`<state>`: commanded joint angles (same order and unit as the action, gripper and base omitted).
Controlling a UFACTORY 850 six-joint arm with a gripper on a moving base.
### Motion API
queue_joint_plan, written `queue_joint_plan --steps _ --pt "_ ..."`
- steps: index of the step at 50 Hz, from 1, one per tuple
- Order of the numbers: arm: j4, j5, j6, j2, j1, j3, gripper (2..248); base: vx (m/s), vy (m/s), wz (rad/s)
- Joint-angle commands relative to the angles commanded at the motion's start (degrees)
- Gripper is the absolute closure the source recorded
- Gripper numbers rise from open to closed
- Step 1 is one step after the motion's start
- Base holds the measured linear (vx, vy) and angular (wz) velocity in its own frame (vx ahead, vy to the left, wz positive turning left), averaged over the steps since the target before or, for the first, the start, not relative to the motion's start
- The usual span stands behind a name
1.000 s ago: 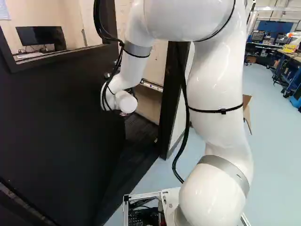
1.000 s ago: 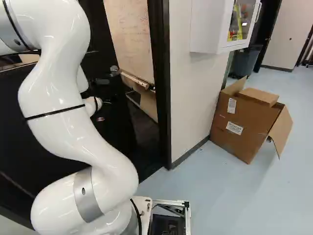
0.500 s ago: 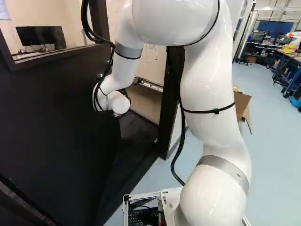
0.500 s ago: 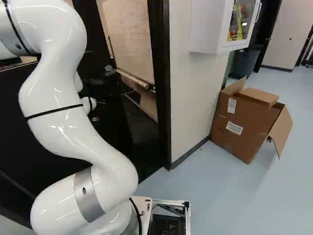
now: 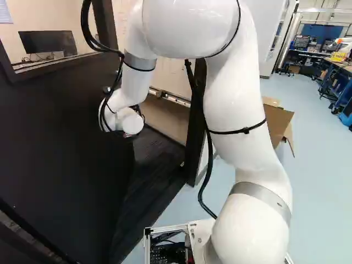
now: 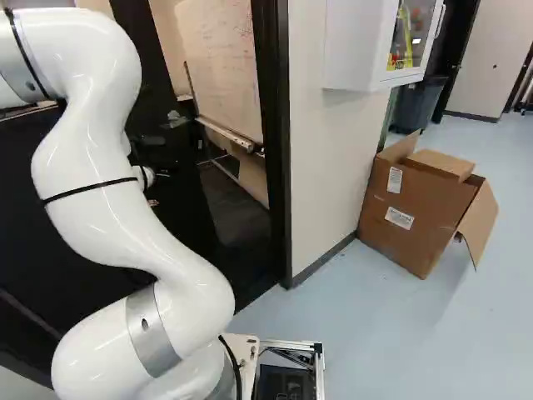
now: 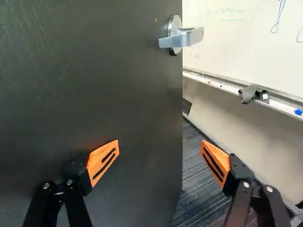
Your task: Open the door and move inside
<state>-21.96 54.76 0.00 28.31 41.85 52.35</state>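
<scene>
The dark door (image 5: 60, 148) stands partly open, its free edge apart from the black frame (image 6: 273, 150). In the right base view my gripper (image 6: 163, 174) is mostly lost against the black door; the white wrist hides it in the left base view. Seen from the wrist, the gripper (image 7: 159, 149) is spread wide, one orange fingertip (image 7: 104, 161) over the door's face (image 7: 94, 85), the other (image 7: 216, 161) past its edge, over the opening. The silver lever handle (image 7: 182, 38) sits ahead of the fingers, near the door's edge, ungripped. Whether the gripper touches the door I cannot tell.
Through the opening are a whiteboard (image 6: 221, 67) with a tray and a dark carpet (image 7: 194, 194). Right of the frame stand a wall (image 6: 321, 167), a white cabinet (image 6: 366, 42) and an open cardboard box (image 6: 408, 217). A window (image 5: 49, 33) is set in the upper part of the door.
The door has swung further inward, widening the gap to the frame. My arm has shifted forward and to the left with it. The base has not moved.
</scene>
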Motion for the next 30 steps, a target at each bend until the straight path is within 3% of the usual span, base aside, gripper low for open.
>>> queue_joint_plan --steps 30 --pt "1.59 0.0 0.0 3.69 3.82 4.91 3 0.0 0.0 0.0"
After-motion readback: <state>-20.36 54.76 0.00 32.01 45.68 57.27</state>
